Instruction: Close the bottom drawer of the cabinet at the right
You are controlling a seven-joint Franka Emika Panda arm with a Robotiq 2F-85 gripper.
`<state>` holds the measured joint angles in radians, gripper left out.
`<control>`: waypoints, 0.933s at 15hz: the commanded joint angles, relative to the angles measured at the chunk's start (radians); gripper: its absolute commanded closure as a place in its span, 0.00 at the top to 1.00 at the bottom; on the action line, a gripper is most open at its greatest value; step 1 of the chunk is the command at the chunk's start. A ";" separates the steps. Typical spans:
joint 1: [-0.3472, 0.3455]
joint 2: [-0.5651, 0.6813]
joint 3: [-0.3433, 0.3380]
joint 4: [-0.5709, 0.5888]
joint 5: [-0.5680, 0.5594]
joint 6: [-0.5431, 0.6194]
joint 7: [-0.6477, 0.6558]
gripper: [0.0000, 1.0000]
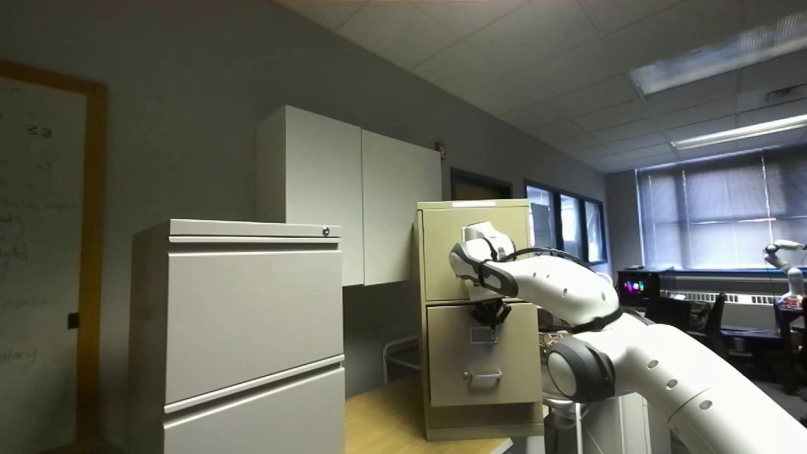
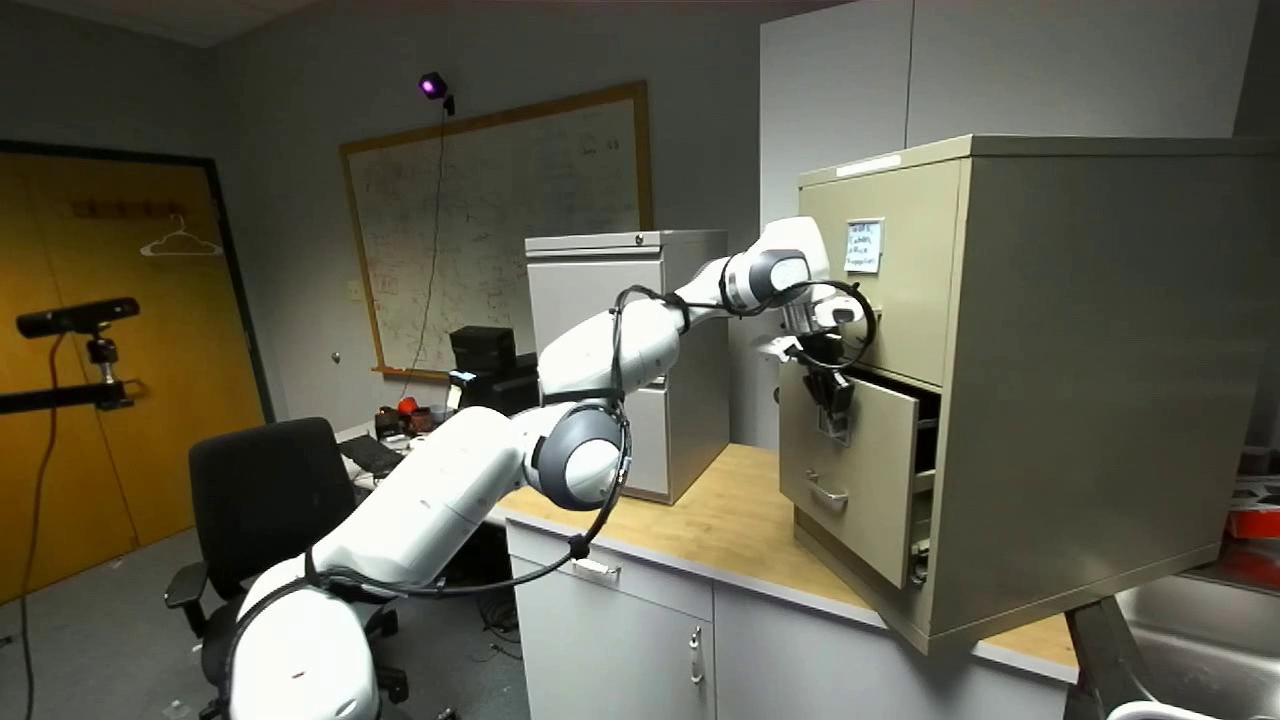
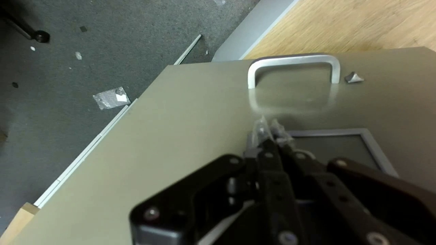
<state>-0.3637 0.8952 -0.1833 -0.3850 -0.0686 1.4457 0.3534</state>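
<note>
The tan cabinet (image 1: pixel 441 265) stands on the counter and also shows in an exterior view (image 2: pixel 1090 370). Its bottom drawer (image 1: pixel 451 362) is partly open; its front (image 2: pixel 880 470) stands out from the cabinet body, and it fills much of the wrist view (image 3: pixel 190 119). The drawer has a silver handle (image 3: pixel 294 60) and a label holder (image 3: pixel 330 132). My gripper (image 1: pixel 494 334) points down in front of the drawer at the label holder, above the handle. Its clear-wrapped fingertips (image 3: pixel 269 131) are together with nothing between them. Whether they touch the front cannot be told.
The pale grey cabinet (image 1: pixel 252 315) stands beside the tan one on the wooden counter (image 2: pixel 690 520). A white cupboard (image 1: pixel 325 189) hangs behind. The upper drawer (image 2: pixel 915 310) is shut, close to my wrist. A sink (image 2: pixel 1200 630) lies beyond the tan cabinet.
</note>
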 commanded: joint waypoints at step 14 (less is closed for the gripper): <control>0.126 -0.076 0.054 -0.017 0.003 -0.268 -0.215 0.85</control>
<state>-0.2690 0.8625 -0.1498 -0.3701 -0.0622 1.2453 0.1919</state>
